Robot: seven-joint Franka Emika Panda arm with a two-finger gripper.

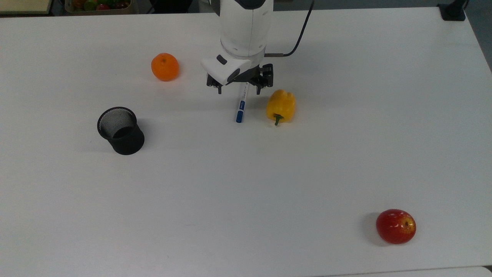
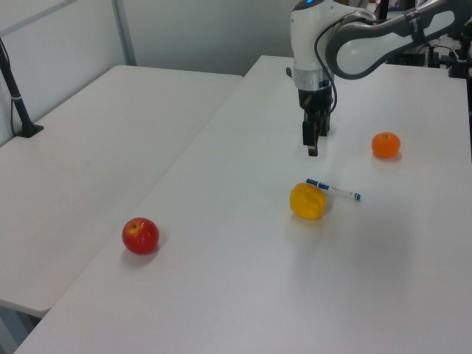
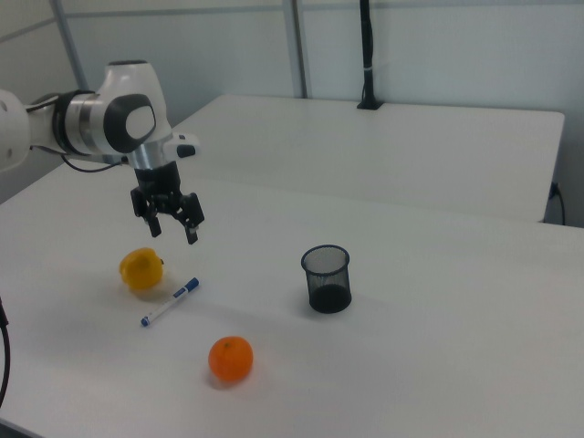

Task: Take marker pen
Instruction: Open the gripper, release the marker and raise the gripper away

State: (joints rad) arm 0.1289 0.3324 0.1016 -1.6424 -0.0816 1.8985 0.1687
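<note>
Gripper (image 1: 239,90) (image 3: 173,230) (image 2: 313,150): raised clear of the white table (image 1: 246,184), fingers spread wide apart, nothing between them. In the right view both fingers point down with open air beneath.

Marker pen (image 1: 241,105) (image 3: 170,302) (image 2: 333,190): lying flat on the table directly below the gripper, not in contact with it. In the top view its white barrel runs up under the gripper head and its blue cap points away toward the near edge.

Yellow pepper (image 1: 281,105) (image 3: 140,269) (image 2: 307,200): just beside the pen, on the top view's right of the gripper, stem facing the near edge.

Orange (image 1: 165,66) (image 3: 230,359): on the top view's left of the gripper, well apart from the pen.

Black mesh cup (image 1: 120,130) (image 3: 327,278): upright, farther out on the top view's left.

Red apple (image 1: 396,226) (image 2: 140,235): far from the gripper, at the top view's lower right.
</note>
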